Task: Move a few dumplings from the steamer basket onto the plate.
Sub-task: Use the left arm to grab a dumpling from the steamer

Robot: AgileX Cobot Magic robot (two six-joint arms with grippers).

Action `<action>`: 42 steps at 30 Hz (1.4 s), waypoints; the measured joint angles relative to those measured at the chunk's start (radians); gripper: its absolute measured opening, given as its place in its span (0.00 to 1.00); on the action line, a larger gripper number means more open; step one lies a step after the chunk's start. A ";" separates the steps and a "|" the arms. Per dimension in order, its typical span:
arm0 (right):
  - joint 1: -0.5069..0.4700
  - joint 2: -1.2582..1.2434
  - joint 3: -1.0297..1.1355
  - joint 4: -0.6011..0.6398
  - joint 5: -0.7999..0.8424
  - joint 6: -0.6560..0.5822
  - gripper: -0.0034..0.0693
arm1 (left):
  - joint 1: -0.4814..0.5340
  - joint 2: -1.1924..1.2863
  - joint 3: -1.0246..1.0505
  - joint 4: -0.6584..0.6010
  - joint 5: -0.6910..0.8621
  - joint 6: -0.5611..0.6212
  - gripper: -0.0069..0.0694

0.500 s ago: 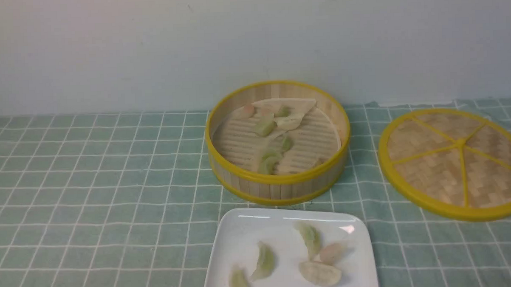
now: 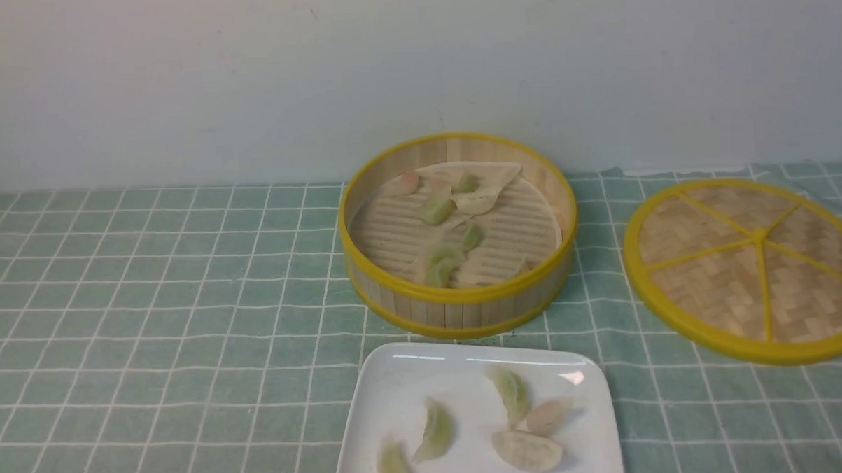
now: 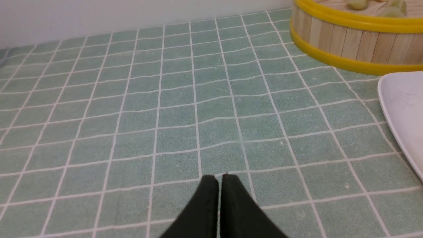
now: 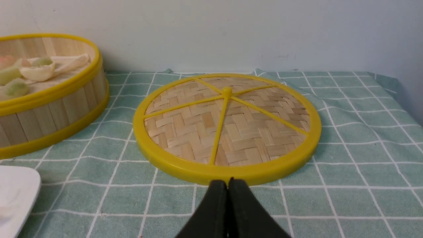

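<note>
The steamer basket (image 2: 458, 302) stands at the middle back with several dumplings (image 2: 441, 267) on its slatted floor. It also shows in the left wrist view (image 3: 350, 43) and the right wrist view (image 4: 49, 112). The white plate (image 2: 398, 391) lies in front of it and holds several dumplings (image 2: 436, 428). My left gripper (image 3: 219, 177) is shut and empty over bare cloth, left of the plate (image 3: 401, 109). My right gripper (image 4: 228, 181) is shut and empty, just in front of the lid's near rim. Neither gripper shows in the front view.
The flat woven lid (image 2: 751, 267) with yellow spokes lies right of the basket; it also shows in the right wrist view (image 4: 228, 125). A green checked cloth (image 2: 150, 309) covers the table. A pale wall runs along the back.
</note>
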 joint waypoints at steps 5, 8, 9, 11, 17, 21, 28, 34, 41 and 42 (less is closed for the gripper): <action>0.000 0.000 0.000 0.000 0.000 0.000 0.03 | 0.000 0.000 0.000 0.000 0.000 0.000 0.08; 0.000 0.000 0.000 0.000 0.000 0.000 0.03 | 0.000 0.000 0.000 0.001 0.000 0.000 0.08; 0.000 0.000 0.000 0.000 0.000 0.000 0.03 | 0.000 0.000 0.000 0.000 0.000 0.000 0.08; 0.000 0.000 0.000 0.002 0.000 -0.001 0.03 | 0.000 0.000 0.000 0.005 0.000 0.001 0.08; 0.000 0.000 0.007 0.327 -0.154 0.153 0.03 | 0.000 0.000 0.005 -0.092 -0.081 -0.037 0.08; 0.000 0.000 0.007 0.601 -0.239 0.282 0.03 | 0.000 0.000 0.005 -0.293 -0.235 -0.092 0.08; 0.000 0.000 0.007 0.717 -0.309 0.290 0.03 | 0.000 0.000 0.005 -0.524 -0.547 -0.116 0.08; 0.027 0.022 -0.187 0.675 -0.187 0.144 0.03 | 0.000 0.014 -0.192 -0.536 -0.545 -0.115 0.08; 0.041 0.535 -0.778 0.450 0.448 -0.101 0.03 | 0.000 0.547 -0.759 -0.389 0.216 -0.047 0.08; 0.041 0.616 -0.844 0.431 0.510 -0.116 0.03 | 0.000 0.643 -0.821 -0.385 0.296 -0.032 0.08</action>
